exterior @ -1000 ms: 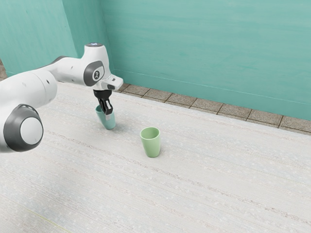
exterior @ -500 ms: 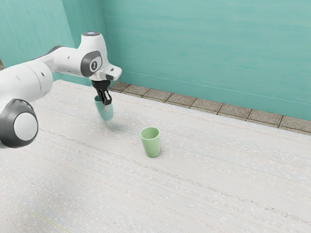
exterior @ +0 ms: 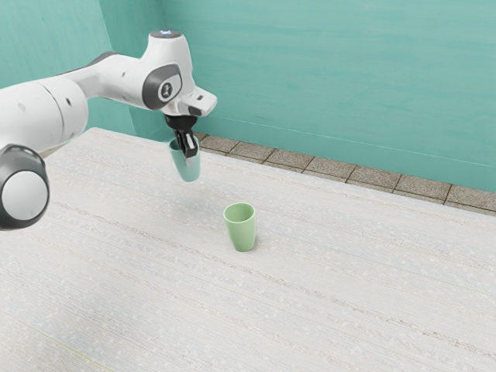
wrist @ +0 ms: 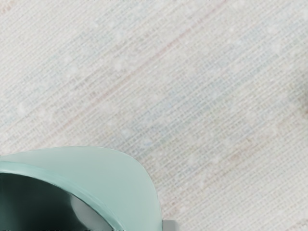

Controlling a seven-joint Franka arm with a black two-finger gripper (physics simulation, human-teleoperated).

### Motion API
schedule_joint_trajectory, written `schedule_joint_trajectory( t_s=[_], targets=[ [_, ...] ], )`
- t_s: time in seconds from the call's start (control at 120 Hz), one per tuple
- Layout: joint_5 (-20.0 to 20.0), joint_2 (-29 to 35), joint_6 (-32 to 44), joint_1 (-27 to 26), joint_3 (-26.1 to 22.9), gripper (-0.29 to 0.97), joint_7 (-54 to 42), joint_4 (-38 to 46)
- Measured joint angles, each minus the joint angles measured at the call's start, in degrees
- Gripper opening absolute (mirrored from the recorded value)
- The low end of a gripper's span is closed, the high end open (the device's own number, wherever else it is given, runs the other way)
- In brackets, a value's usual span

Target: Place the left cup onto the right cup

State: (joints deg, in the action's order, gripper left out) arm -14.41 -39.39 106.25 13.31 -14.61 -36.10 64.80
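Observation:
My gripper point(exterior: 187, 149) is shut on the rim of a teal cup point(exterior: 186, 163), which hangs tilted in the air well above the table. The same teal cup point(wrist: 96, 185) appears large just under my hand in the wrist view, with its dark inside showing. A light green cup point(exterior: 240, 225) stands upright on the table, below the held cup and toward the exterior view's right.
The whitish table point(exterior: 325, 294) stretches wide toward the exterior view's right and front. A brown tiled strip point(exterior: 372, 177) runs along the foot of the teal wall point(exterior: 333, 70) behind the table.
My gripper has lifted the teal cup off the table and carried it up and toward the exterior view's right, nearer the green cup, which has stayed put.

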Motion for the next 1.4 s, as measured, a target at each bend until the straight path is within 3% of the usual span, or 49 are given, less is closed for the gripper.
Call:
schedule_joint_trajectory(
  t_s=[1.4],
  targets=[
    [3.40, 16.80, 5.82, -12.38, 2.30, -0.10, 3.85, 20.12]
  ],
)
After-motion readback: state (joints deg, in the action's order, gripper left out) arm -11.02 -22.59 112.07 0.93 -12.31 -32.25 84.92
